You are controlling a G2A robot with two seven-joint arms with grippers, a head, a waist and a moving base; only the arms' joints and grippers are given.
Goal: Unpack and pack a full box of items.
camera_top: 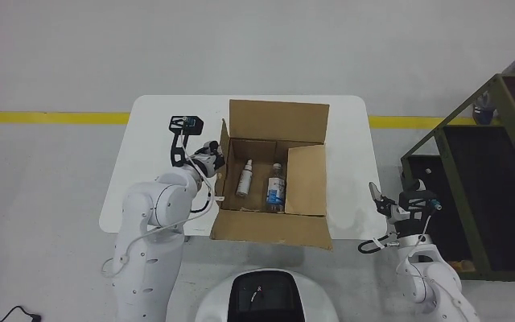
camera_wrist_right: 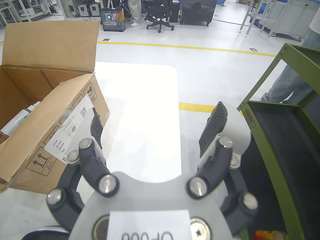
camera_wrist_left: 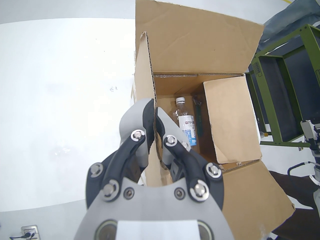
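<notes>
Grip: left hand (camera_wrist_left: 155,116) pinches the left flap (camera_wrist_left: 145,76) of the box (camera_top: 269,229), holding it upright. Right hand (camera_wrist_right: 160,123), spread wide and empty, hangs off the desk (camera_top: 161,153) on its right side, well apart. Inside the box, slim bottle (camera_top: 245,178) and clear bottle (camera_top: 276,187) lie flat, long axes near-to-far, closer to the left hand. Right flap (camera_top: 306,179) leans inward, narrowing access.

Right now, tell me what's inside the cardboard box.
Two bottles lie in the cardboard box: a small white bottle and a clear bottle with a blue label. The folded-in flap covers the right part of the floor.
</notes>
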